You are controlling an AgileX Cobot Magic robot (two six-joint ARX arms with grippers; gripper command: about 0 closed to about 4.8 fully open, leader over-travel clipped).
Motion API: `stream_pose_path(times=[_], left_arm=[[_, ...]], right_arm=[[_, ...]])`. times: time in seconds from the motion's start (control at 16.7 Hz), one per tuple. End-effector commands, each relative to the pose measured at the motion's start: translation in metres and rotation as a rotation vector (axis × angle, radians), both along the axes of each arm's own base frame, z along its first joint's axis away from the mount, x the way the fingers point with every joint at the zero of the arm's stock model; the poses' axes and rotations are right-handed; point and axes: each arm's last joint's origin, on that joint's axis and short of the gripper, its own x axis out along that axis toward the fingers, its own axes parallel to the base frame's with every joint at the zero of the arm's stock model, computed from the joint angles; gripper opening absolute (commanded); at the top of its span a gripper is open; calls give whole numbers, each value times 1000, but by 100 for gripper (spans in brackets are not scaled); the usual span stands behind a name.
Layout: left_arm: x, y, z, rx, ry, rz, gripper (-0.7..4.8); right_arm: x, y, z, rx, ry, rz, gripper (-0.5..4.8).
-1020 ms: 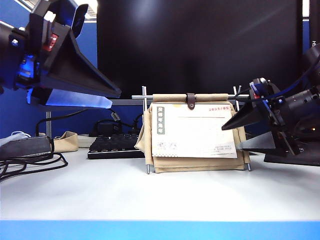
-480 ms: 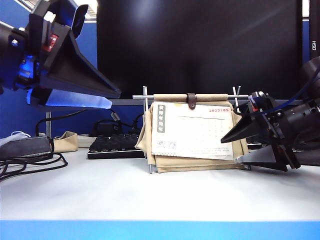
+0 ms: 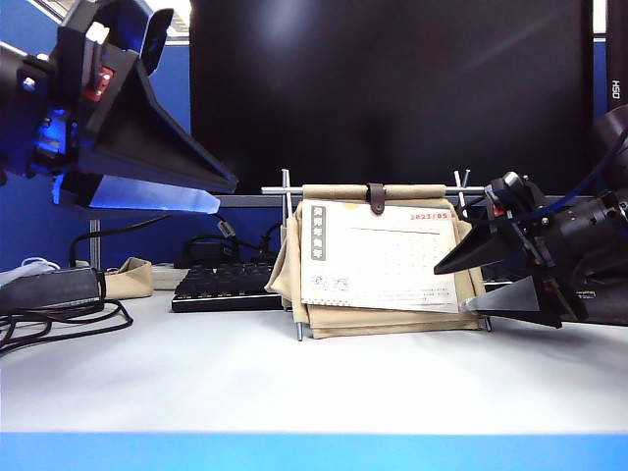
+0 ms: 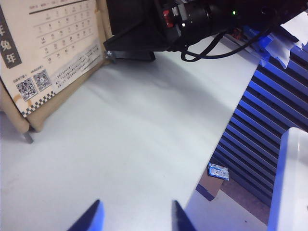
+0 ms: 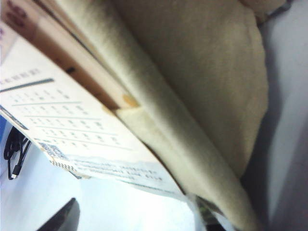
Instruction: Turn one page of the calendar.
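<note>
A large black monitor (image 3: 392,88) fills the back of the white bench (image 3: 294,383). A black keyboard (image 3: 228,285) lies at its foot. Further left sit a beige pouch (image 3: 128,278), black cables (image 3: 59,319) and a grey adapter (image 3: 49,287).

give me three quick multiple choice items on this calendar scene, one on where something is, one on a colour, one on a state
1. Where is the right gripper?
A. at the lower right corner of the page
B. above the monitor
C. on the keyboard

2. What colour is the strap on top of the calendar?
A. blue
B. dark brown
C. white

3. How do the left gripper's jaws stand?
A. shut on the page
B. shut on a cable
C. open, holding nothing

Answers:
1. A, its tips flank the page's corner by the calendar's right leg.
2. B, the strap shows dark brown against the beige pouch.
3. C, the left wrist view shows bare table between the tips.
</note>
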Motion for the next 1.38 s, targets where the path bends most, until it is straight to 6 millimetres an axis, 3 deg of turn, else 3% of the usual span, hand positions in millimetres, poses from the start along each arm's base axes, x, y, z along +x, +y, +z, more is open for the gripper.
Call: stream_pose_path(times=[0.06,0.42,0.72,0.78,0.84,0.96,1.08,1.38], left_arm=[[1,-1,3,-10,-21,-5,189],[1,-1,3,-10,-25,-6,189],[0,-1,3,-11,-22,-9,189],[0,-1,3,-11,-18,-9,189],[0,-1,3,-13,-12,-19,189],[0,-1,2,-12,-10,-18,196],[0,-1,2,-12,-10,-18,242],[0,-1,2,-12,-10,-18,248]], right_arm=[[3,-2,3,-33,-37,-46,306],[1,1,5,60,-2,53,300],[-1,2,3,99,32,98,216],[0,-1,3,92,24,77,236],[1,-8,3,76,25,28,288],[1,-12,1,70,39,10,288],[1,-12,0,60,45,4,288],[1,-6,0,25,16,-1,288]])
